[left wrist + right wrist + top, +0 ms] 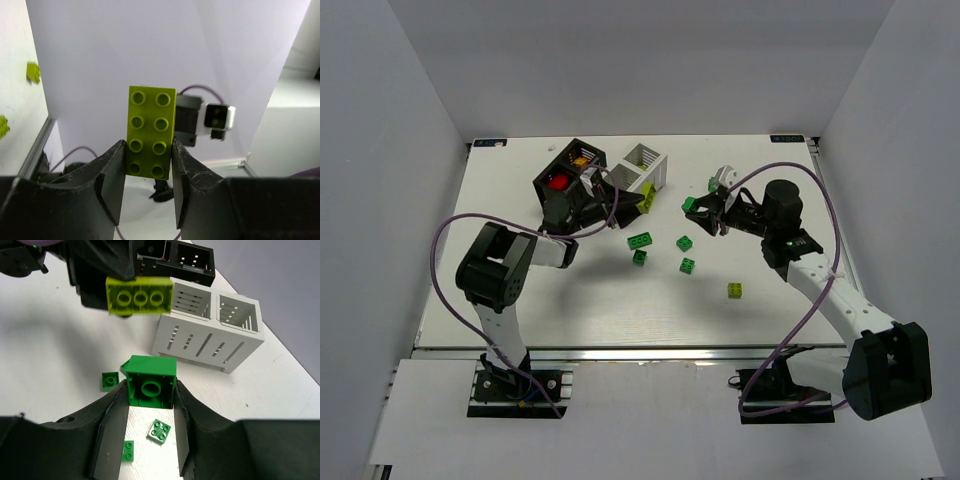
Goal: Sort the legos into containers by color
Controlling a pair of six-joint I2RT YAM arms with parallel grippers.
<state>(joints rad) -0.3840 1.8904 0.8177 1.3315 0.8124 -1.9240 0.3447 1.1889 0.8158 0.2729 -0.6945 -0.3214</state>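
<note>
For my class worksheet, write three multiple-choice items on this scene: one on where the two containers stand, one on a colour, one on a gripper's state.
1. Seen from the top camera, the white container stands:
A) left of the black container
B) right of it
C) stacked on it

2. The long lego in the left gripper is:
A) red
B) blue
C) yellow-green

3. The right gripper is:
A) shut on a green lego
B) open and empty
C) shut on a container

Answers:
1 B: in the top view the white container sits to the right of the black one.
2 C: its studded face shows yellow-green between the fingers.
3 A: both fingers press the green lego's sides.
</note>
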